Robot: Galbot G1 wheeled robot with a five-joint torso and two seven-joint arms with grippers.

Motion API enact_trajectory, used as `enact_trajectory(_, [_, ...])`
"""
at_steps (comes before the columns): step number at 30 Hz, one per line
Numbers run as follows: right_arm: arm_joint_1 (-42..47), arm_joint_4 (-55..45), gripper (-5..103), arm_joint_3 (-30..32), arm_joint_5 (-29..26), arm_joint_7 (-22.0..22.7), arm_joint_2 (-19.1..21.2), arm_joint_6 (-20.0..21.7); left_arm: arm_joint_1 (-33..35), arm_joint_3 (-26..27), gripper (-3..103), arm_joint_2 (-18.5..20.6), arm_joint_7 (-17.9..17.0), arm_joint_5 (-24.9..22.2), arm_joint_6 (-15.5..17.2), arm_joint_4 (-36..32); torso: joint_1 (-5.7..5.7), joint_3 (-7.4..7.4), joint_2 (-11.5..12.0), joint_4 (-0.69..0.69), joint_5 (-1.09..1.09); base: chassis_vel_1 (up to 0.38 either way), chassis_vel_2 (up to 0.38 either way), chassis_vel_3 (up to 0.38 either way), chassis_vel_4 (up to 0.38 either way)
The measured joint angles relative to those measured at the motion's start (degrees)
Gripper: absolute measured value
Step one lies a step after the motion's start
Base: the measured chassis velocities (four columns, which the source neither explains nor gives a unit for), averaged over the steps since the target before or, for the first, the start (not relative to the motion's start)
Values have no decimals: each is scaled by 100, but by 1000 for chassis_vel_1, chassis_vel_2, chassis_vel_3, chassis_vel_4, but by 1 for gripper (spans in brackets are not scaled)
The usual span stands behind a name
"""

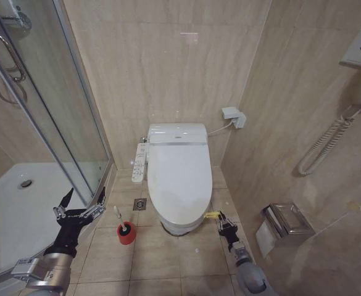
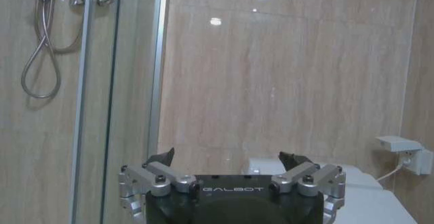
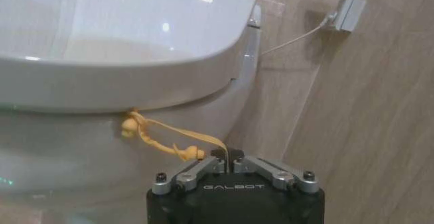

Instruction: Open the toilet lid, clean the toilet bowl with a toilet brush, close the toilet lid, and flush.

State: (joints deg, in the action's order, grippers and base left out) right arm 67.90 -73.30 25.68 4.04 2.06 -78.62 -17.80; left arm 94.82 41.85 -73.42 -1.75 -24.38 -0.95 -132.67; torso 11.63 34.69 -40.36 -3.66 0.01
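Observation:
The toilet lid (image 1: 179,176) lies down over the toilet bowl (image 1: 181,226), with a button panel (image 1: 140,164) along its left side. A yellow loop tag (image 3: 159,137) hangs from the lid's (image 3: 122,36) front edge and runs into my right gripper (image 3: 224,156), which is closing on it just in front of the bowl (image 3: 68,142). In the head view this gripper (image 1: 223,219) sits at the bowl's front right. The toilet brush (image 1: 116,213) stands in a red holder (image 1: 126,235) on the floor left of the bowl. My left gripper (image 1: 81,200) hovers open beside the holder, fingers (image 2: 161,159) spread wide.
A glass shower enclosure (image 1: 63,123) and its white tray (image 1: 20,209) fill the left. A floor drain (image 1: 139,204) lies between brush and bowl. The right wall carries a metal paper holder (image 1: 283,225), a coiled cord (image 1: 325,142) and a socket box (image 1: 234,116).

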Motion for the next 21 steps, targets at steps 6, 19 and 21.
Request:
enact_trajectory(6, [88,-527,0,50,-424,159,-56,155,0,0,100,0,0,0,0,0,0,0,0,0,0,0,0,0,0])
enact_trajectory(19, [522,-2554,0,365,-1125,534,-35,699,1,0,100,0,0,0,0,0,0,0,0,-1,1,0,0,0,0])
enact_trajectory(21, [544,-2768,0,375,-1203,577,-13,771,0,0,100,0,0,0,0,0,0,0,0,-1,1,0,0,0,0])
